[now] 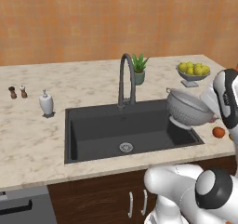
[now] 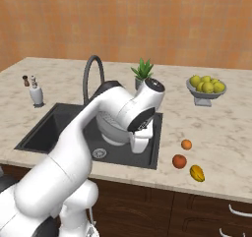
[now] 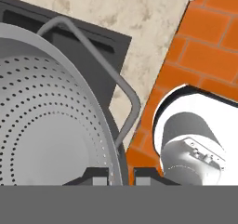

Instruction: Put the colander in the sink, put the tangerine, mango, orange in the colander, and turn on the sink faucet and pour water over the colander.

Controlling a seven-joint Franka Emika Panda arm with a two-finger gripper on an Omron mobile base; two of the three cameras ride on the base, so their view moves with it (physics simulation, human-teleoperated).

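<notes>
The fingers [image 3: 122, 175] pinch nearly shut on the colander's [image 1: 188, 108] rim, holding it tilted above the sink [image 1: 93, 130]

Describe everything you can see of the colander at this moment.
The colander is a round, silvery-white metal bowl pierced with rows of small holes, with a foot ring beneath and thin wire loop handles. It hangs tilted above the right end of the sink, off the basin floor. The gripper pinches its rim. No fruit inside.

Silvery-white round metal colander [image 1: 188, 108] dotted with tiny dark holes; dark grey-black rectangular sink basin [image 1: 100, 134]; beige marbled stone counter [image 1: 32, 141]; orange brick wall [image 1: 93, 18]; yellow fruit [image 1: 194, 69] at two o'clock.
</notes>
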